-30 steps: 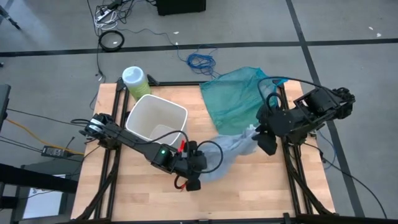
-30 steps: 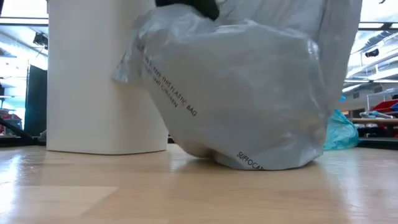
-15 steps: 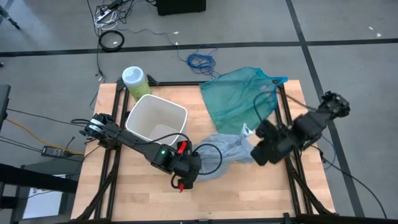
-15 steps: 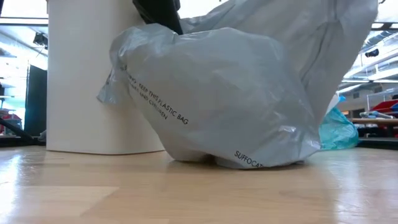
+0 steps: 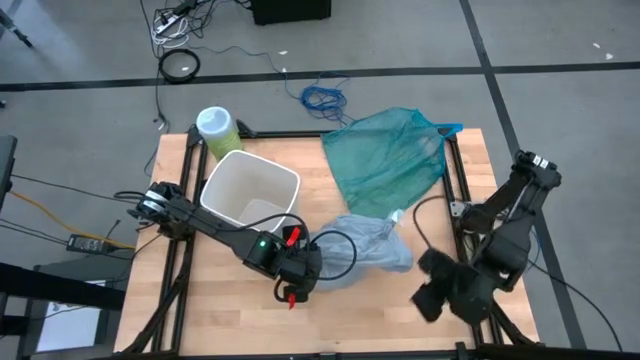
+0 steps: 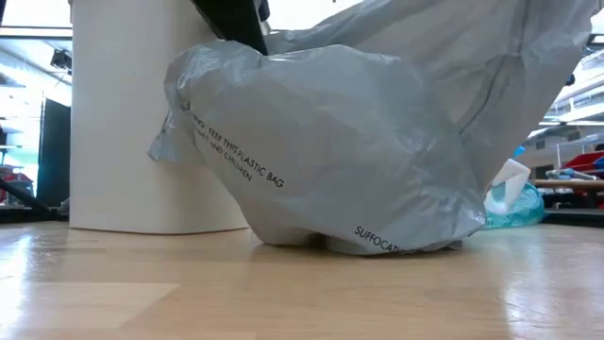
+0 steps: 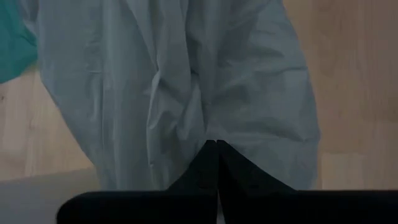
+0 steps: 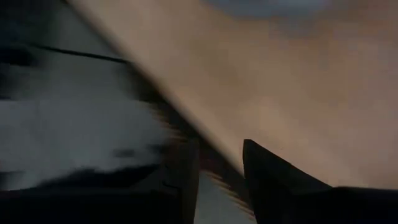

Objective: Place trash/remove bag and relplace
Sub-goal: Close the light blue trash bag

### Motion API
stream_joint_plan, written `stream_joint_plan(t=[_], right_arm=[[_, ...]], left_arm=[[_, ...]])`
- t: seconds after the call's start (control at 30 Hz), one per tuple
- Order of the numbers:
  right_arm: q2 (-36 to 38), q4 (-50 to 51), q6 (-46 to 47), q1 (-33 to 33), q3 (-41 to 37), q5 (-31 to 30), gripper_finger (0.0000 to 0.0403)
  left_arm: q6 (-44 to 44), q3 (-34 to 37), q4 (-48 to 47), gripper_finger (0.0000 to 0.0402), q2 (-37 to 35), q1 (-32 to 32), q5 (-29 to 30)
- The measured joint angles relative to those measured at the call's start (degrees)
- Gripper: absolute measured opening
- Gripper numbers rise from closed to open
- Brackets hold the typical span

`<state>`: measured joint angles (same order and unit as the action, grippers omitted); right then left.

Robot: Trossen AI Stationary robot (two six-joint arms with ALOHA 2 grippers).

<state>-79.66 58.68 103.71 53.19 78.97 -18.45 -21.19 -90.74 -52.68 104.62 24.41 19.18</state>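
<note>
From above, one pale grey-white crinkly plastic bin liner point(image 5: 368, 245) lies bulging at the lower centre of the wooden table point(image 5: 380, 310), its long axis running left to right. The left gripper point(image 5: 300, 280) sits at the liner's left end, touching it. The right gripper point(image 5: 432, 297) hangs in the lower right, apart from the liner, which lies up and to its left. One white rectangular plastic bin point(image 5: 250, 190) stands unlined in the upper left, just beside the liner; one teal-green translucent bag point(image 5: 385, 160) lies at upper right; one pale-capped green canister point(image 5: 215, 128) stands at the table's top left corner.

At table height, the liner point(image 6: 330, 161) fills the centre, leaning against the bin point(image 6: 142, 113).

The left wrist camera shows its fingers point(image 7: 205, 165) clenched on a fold of the liner point(image 7: 174, 87).

The right wrist camera shows two dark fingers point(image 8: 264, 165) parted with nothing between them, over the table's edge.

The left arm is nearer; no loose trash shows.
</note>
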Motion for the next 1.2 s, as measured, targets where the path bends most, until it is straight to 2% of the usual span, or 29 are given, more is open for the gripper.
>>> stream_joint_plan(t=[0.07, 0.17, 0.23, 0.37, 0.5, 0.67, 0.77, 0.83, 0.93, 1.03, 1.13, 1.2], right_arm=[[-0.71, -10.43, -2.54, -0.48, -2.17, -5.31, 0.0111], [-1.84, -14.16, -6.17, -3.59, -3.9, -9.52, 0.0108], [-2.07, -11.21, -7.01, -6.39, -4.43, -10.04, 0.0105], [-2.1, 1.75, -7.36, -13.11, -4.54, -10.31, 0.0098], [-1.67, 10.64, -13.31, -20.17, -4.53, -14.45, 0.0095], [-1.2, 8.91, -30.48, -29.44, -4.51, -18.44, 0.0097], [-0.87, 5.68, -40.76, -34.31, -4.31, -17.02, 0.0098], [-0.61, 5.92, -43.93, -36.63, -3.09, -14.68, 0.0097], [0.77, 6.22, -44.69, -37.11, -0.18, -13.7, 0.0094], [3.17, 7.18, -42.65, -34.16, 3.14, -16.28, 0.0091], [6.33, 11.21, -36.68, -30.48, 4.84, -21.29, 0.0088], [8.13, 16.25, -30.77, -28.61, 4.58, -22.33, 0.0087]], left_arm=[[0.02, 0.0, 0.12, 0.0005, -0.01, -0.35, 0.02], [-0.04, 0.0, 0.63, 0.0005, -0.02, -0.75, 0.02], [-0.03, 0.0, 0.61, 0.0005, -0.04, -0.77, 0.0], [0.17, 0.0, 0.34, 0.0005, -0.04, -0.72, -0.18], [0.18, 0.0, 0.3, 0.0005, -0.07, -0.7, -0.4], [0.0, 0.0, 0.32, 0.0005, -0.07, -0.7, -0.39], [-0.02, 0.0, 0.35, 0.0005, -0.07, -0.68, -0.42], [-0.04, 0.0, 0.33, 0.0005, -0.07, -0.68, -0.41], [-0.02, 0.0, 0.13, 0.0005, -0.07, -0.67, -0.4], [-0.04, 0.0, -0.52, 0.0005, -0.07, -0.62, -0.5], [-0.06, 0.0, -0.85, 0.0005, -0.07, -0.62, -0.45], [-0.06, 0.0, -0.88, 0.0005, -0.07, -0.62, -0.39]])
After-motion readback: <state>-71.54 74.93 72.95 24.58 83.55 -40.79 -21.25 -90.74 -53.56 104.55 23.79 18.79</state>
